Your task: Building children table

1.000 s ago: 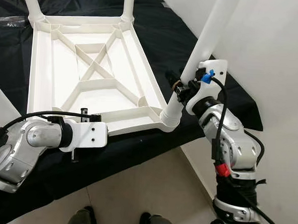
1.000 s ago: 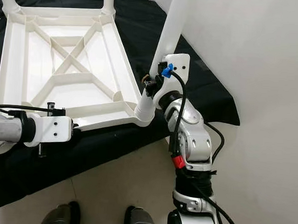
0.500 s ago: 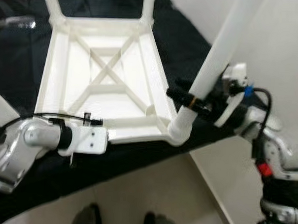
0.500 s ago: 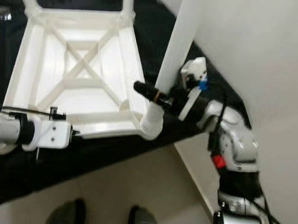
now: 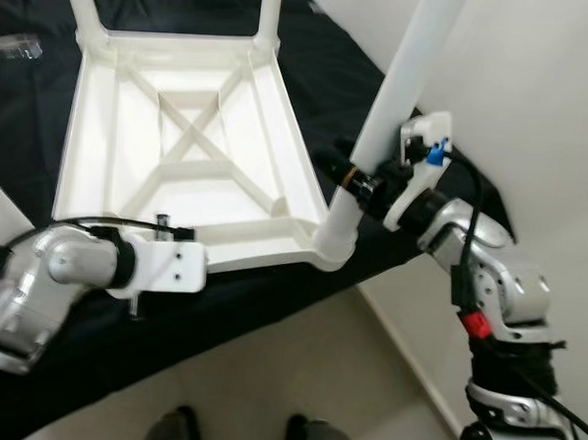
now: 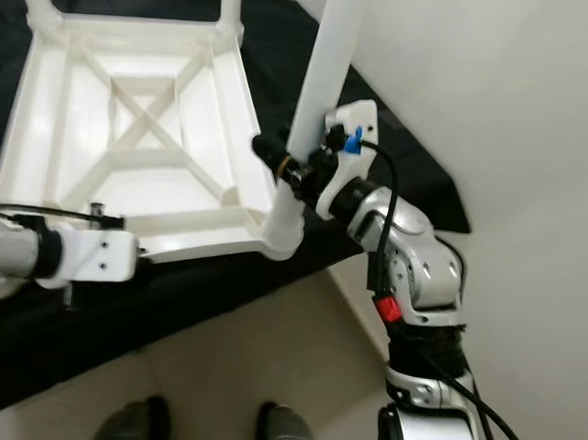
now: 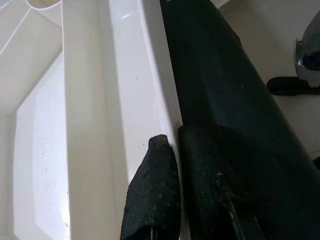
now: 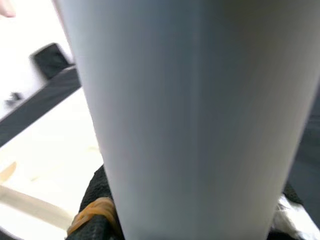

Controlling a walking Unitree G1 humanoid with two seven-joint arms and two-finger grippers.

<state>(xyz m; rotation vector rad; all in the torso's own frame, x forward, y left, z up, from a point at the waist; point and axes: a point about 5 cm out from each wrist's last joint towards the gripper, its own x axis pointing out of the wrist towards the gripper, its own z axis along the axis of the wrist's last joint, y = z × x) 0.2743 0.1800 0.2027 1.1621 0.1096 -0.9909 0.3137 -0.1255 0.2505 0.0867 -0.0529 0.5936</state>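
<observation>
Right end effector (image 5: 360,177) grasping leg (image 5: 400,83) above its socket; left end effector (image 7: 177,165) clenched on table (image 5: 170,145) rim.

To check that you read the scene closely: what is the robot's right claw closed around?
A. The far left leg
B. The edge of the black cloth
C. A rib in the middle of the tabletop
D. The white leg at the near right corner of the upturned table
D: the right claw grips the white leg just above its socket at the near right corner of the upturned table, and the right wrist view looks straight onto that tube.
</observation>
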